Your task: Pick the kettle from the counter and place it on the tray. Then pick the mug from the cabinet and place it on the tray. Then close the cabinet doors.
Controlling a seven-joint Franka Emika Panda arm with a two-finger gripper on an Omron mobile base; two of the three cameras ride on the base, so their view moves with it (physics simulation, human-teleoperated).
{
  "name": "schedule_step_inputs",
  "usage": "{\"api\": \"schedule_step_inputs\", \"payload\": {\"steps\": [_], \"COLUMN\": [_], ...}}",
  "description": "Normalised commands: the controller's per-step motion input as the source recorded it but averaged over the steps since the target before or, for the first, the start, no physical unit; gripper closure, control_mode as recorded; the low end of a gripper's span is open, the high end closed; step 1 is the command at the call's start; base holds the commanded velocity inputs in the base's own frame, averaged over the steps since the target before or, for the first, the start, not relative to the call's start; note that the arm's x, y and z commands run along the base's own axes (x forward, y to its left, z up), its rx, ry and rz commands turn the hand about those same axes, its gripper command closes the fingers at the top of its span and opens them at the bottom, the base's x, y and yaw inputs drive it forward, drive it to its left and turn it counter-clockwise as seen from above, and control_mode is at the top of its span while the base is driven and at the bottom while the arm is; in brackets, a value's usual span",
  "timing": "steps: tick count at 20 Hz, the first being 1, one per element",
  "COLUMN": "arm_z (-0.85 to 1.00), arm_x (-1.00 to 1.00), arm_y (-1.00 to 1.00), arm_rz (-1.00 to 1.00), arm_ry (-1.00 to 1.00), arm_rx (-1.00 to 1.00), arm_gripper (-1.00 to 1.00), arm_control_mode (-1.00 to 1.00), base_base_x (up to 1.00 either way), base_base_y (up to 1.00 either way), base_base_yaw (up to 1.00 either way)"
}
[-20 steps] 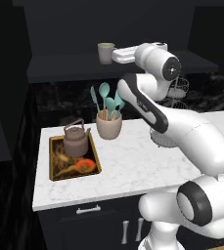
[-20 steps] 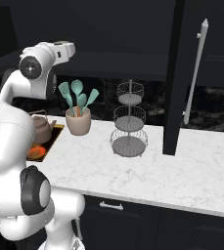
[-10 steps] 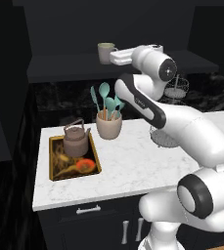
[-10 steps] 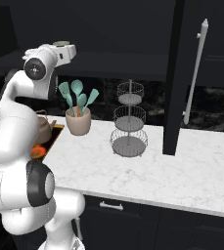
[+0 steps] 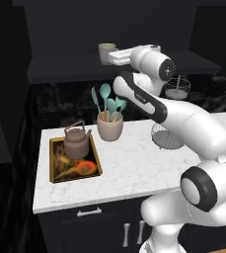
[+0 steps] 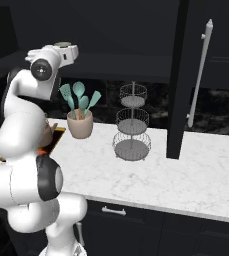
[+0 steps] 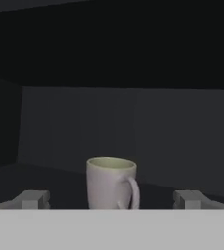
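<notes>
The grey-beige mug (image 7: 111, 183) stands upright on the dark cabinet shelf (image 5: 65, 69), handle to the right in the hand view. My gripper (image 7: 112, 200) is open and level with it, one fingertip (image 7: 33, 199) on each side, neither touching. From the left base view the gripper (image 5: 111, 57) reaches in right beside the mug (image 5: 106, 52). The brown-grey kettle (image 5: 77, 141) sits on the gold-rimmed tray (image 5: 52, 163) at the counter's (image 5: 129, 168) left end. The right cabinet door (image 6: 178, 75) stands open, its silver bar handle (image 6: 201, 70) showing.
A beige crock of teal utensils (image 5: 109, 126) stands on the counter just below the arm. A three-tier wire stand (image 6: 132, 125) is to its right. The open left door (image 5: 3, 84) hangs dark at the left. Drawers with silver handles (image 5: 91, 212) run under the counter.
The hand has pushed further into the cabinet toward the mug, closing the gap. The jaws stay wide. Kettle and tray have not moved.
</notes>
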Motion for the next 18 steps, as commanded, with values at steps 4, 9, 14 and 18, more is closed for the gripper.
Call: {"api": "schedule_step_inputs", "payload": {"steps": [4, 9, 14, 18], "arm_z": [-0.05, -0.07, -0.02, 0.00], "arm_x": [0.23, 0.21, 0.15, 0.07], "arm_y": [0.00, 0.00, -0.03, -0.03], "arm_rz": [0.08, 0.05, 0.04, 0.00], "arm_ry": [-0.01, 0.00, 0.05, 0.11], "arm_rx": [0.01, 0.04, 0.07, 0.04], "arm_gripper": [-1.00, -1.00, -1.00, -1.00], "arm_control_mode": [-1.00, -1.00, -1.00, -1.00], "base_base_x": [0.00, 0.00, 0.00, 0.00], "base_base_y": [0.00, 0.00, 0.00, 0.00], "base_base_yaw": [0.00, 0.00, 0.00, 0.00]}}
